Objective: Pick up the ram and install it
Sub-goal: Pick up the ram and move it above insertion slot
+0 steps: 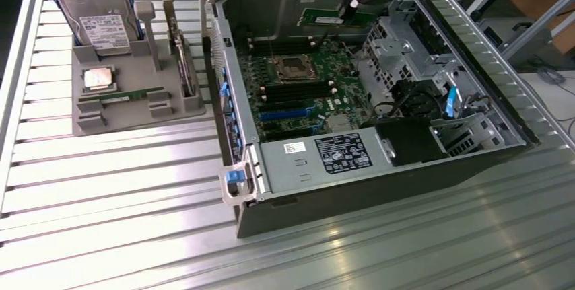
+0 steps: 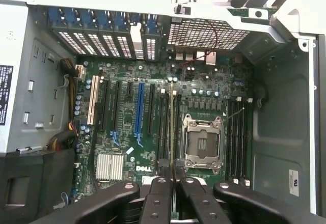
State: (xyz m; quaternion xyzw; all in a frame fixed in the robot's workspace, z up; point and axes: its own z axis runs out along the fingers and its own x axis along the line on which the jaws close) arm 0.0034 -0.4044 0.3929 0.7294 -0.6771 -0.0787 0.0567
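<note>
Since a thin board has to meet a narrow slot edge-first, the gripper [image 1: 349, 7] is closed to a tight pinch on the ram [image 1: 325, 18], a flat green stick carried in the air over the open case [image 1: 260, 4], above and to one side of the CPU socket [image 1: 294, 68]. Long black plastic memory slots [image 2: 237, 137] are ranged on both sides of that square, metal-framed socket, parallel to the held stick. Well apart from the socket, outside the grey steel case, a second green stick [image 1: 126, 95] is seated in a moulded grey holder [image 1: 134, 118].
</note>
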